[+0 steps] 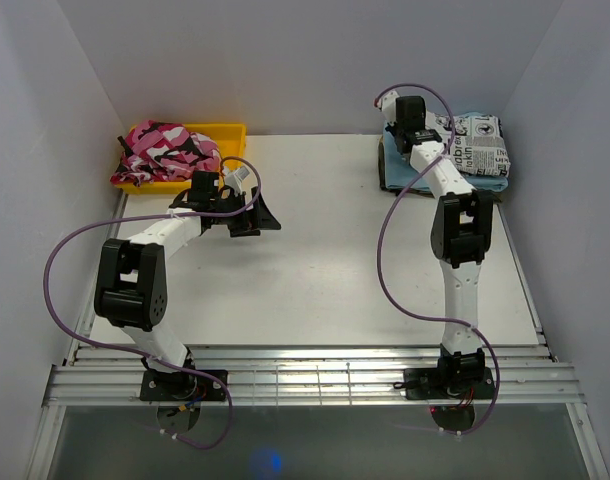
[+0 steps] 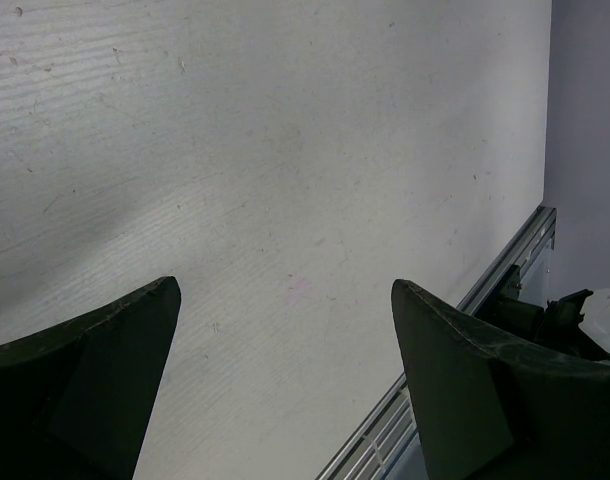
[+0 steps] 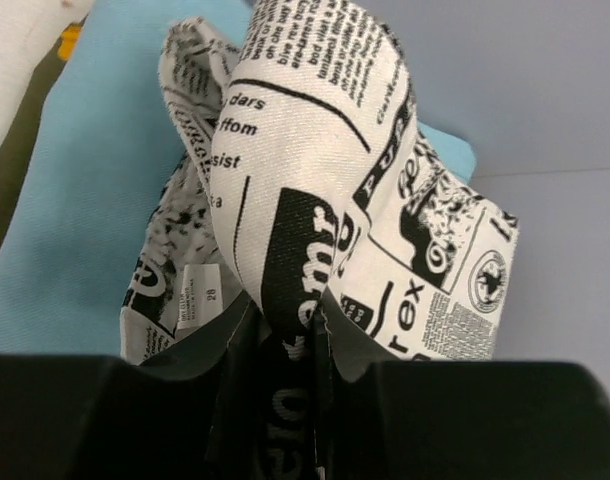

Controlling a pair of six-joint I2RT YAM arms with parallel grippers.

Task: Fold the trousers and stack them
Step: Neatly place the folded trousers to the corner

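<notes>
The trousers (image 1: pixel 480 140), white with black newspaper print, lie folded at the back right on a light blue folded cloth (image 1: pixel 400 172). My right gripper (image 1: pixel 432 128) is at their left edge. In the right wrist view a raised fold of the trousers (image 3: pixel 315 150) runs down between the jaws of the right gripper (image 3: pixel 290 340), which is shut on it. A small size label shows at the lower left of the fabric. My left gripper (image 1: pixel 257 222) hovers over the bare table left of centre. Its dark fingers (image 2: pixel 115 350) stand wide open in the left wrist view, with nothing between them.
A yellow bin (image 1: pixel 230 135) at the back left holds a pink camouflage garment (image 1: pixel 165 150). The blue cloth (image 3: pixel 95 200) spreads under and left of the trousers. White walls enclose the table (image 1: pixel 325 270) on three sides. A metal rail (image 2: pixel 505 265) runs along the table edge.
</notes>
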